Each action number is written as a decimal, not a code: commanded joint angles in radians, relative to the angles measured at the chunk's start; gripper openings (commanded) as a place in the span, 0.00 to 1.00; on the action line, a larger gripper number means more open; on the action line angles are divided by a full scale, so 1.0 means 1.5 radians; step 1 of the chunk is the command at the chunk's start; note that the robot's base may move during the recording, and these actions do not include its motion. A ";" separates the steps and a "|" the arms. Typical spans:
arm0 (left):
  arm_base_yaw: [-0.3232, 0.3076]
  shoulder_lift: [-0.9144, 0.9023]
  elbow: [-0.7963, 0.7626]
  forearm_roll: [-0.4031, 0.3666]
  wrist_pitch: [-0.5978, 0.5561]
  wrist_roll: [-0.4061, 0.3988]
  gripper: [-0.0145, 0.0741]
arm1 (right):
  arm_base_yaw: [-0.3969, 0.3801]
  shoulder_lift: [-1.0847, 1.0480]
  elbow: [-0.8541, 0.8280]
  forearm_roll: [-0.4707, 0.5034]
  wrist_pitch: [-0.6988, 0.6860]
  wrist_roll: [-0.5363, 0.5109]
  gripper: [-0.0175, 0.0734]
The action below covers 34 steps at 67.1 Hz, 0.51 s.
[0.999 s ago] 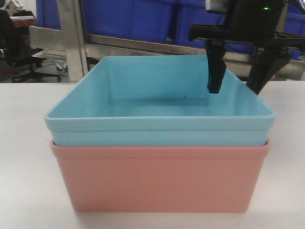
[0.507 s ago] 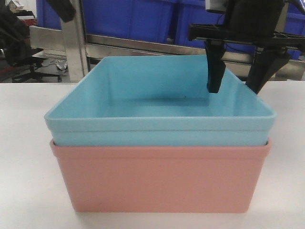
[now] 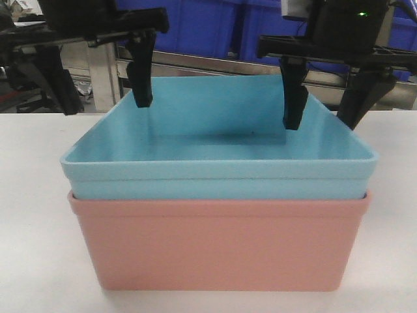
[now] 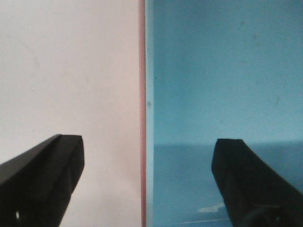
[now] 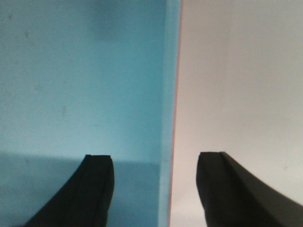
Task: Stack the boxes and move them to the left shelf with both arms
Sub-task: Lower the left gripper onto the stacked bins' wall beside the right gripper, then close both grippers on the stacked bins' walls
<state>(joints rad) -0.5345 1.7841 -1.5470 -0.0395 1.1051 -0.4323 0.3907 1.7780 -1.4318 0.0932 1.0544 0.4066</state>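
Note:
A light blue box sits nested inside a salmon pink box on the white table. My left gripper is open and straddles the stack's left wall, one finger inside the blue box and the other outside. In the left wrist view, the left gripper frames the pink rim and the blue box. My right gripper is open astride the right wall. The right wrist view shows the right gripper over the blue box. No finger touches a wall. The left shelf is out of view.
The white table extends on both sides of the stack. Behind it stands a stainless steel rack holding dark blue bins. An office chair is at the far left.
My left arm has come into view from the upper left and dropped over the stack's left wall. The right gripper and both boxes have stayed where they were.

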 commanded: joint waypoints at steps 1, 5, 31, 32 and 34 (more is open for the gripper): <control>-0.004 -0.008 -0.024 -0.013 -0.001 -0.013 0.68 | -0.002 -0.017 -0.016 -0.006 -0.005 0.002 0.73; -0.004 0.007 -0.024 -0.018 -0.001 -0.013 0.68 | -0.002 -0.006 -0.016 -0.006 -0.002 0.002 0.73; -0.004 0.073 -0.032 -0.039 0.018 -0.013 0.68 | -0.002 0.031 -0.016 -0.039 0.022 0.002 0.73; -0.004 0.073 -0.032 -0.039 0.019 -0.013 0.68 | -0.002 0.031 -0.016 -0.039 0.022 0.002 0.73; -0.004 0.073 -0.032 -0.039 0.021 -0.013 0.68 | -0.002 0.031 -0.016 -0.039 0.022 0.002 0.73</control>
<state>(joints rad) -0.5367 1.9425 -1.5602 -0.0846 1.1261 -0.4404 0.3907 1.8736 -1.4318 0.0530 1.0821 0.4119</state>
